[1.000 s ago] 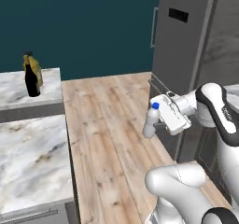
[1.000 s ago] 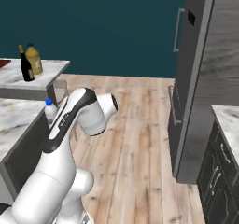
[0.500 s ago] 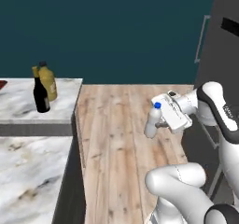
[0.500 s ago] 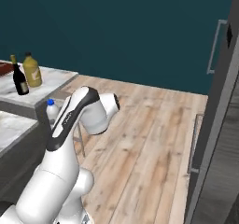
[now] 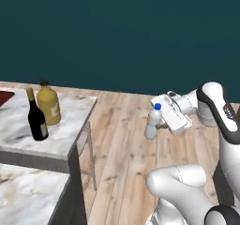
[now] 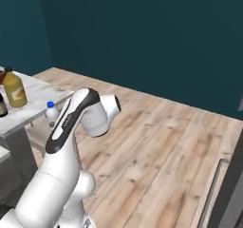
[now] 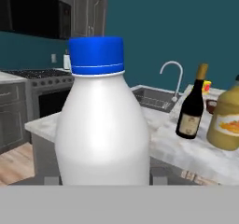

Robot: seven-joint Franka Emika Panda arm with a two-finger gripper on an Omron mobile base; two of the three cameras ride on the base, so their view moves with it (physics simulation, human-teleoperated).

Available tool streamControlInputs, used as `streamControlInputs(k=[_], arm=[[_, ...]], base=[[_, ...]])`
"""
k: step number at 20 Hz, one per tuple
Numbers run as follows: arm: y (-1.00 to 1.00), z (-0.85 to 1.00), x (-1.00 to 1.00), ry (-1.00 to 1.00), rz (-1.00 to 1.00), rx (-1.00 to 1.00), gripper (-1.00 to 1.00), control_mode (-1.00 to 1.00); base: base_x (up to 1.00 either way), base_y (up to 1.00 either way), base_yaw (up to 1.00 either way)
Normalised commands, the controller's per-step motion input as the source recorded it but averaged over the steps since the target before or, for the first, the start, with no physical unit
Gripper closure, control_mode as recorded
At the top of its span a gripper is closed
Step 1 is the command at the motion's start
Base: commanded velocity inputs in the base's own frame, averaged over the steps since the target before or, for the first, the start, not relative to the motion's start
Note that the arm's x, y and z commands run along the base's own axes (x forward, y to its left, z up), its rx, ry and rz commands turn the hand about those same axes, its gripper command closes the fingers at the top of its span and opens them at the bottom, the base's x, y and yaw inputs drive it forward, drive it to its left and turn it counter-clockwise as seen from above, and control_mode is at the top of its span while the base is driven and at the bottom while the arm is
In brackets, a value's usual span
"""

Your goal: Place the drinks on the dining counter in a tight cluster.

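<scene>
My gripper (image 5: pixel 158 123) is shut on the small water bottle (image 5: pixel 152 122) with a blue cap and holds it upright in the air over the wooden floor, to the right of the dining counter (image 5: pixel 70 121). Close up in the hand view, the water bottle (image 7: pixel 102 125) stands between the fingers. On the counter a tall dark wine bottle (image 5: pixel 36 118) and a squat amber bottle (image 5: pixel 48 104) stand side by side near its end. The hand view shows the wine bottle (image 7: pixel 190 111) and the amber bottle (image 7: pixel 226 120) to the right beyond the held one. The right base view has the water bottle (image 6: pixel 51 113) near the amber bottle (image 6: pixel 14 90).
Behind the counter lies a lower worktop with a steel sink and curved faucet (image 7: pixel 172 73). A stove (image 7: pixel 42 76) and dark cabinets stand at the far left of the hand view. A stool (image 5: pixel 86 149) sits under the counter's end. Open wooden floor (image 6: pixel 156 141) spreads to the right.
The whole picture has shifted, so the base has moved: the counter and its two bottles now sit nearer and the fridge has slid mostly out of view. The water bottle stays gripped.
</scene>
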Motion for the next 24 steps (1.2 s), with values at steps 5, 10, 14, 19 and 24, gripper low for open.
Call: streamControlInputs(k=[5,10,14,19,24], arm=[[0.00,0.00,0.00,0.00,0.00,0.00,1.00,1.00],[0.00,0.00,0.00,0.00,0.00,0.00,1.00,1.00],[0.00,0.00,0.00,0.00,0.00,0.00,1.00,1.00],[0.00,0.00,0.00,0.00,0.00,0.00,1.00,1.00],[0.00,0.00,0.00,0.00,0.00,0.00,1.00,1.00]], base=[[0.75,-0.75,0.42],[0.46,-0.72,0.50],[0.46,-0.54,0.64],[0.52,-0.57,0.67],[0.35,-0.76,0.59]])
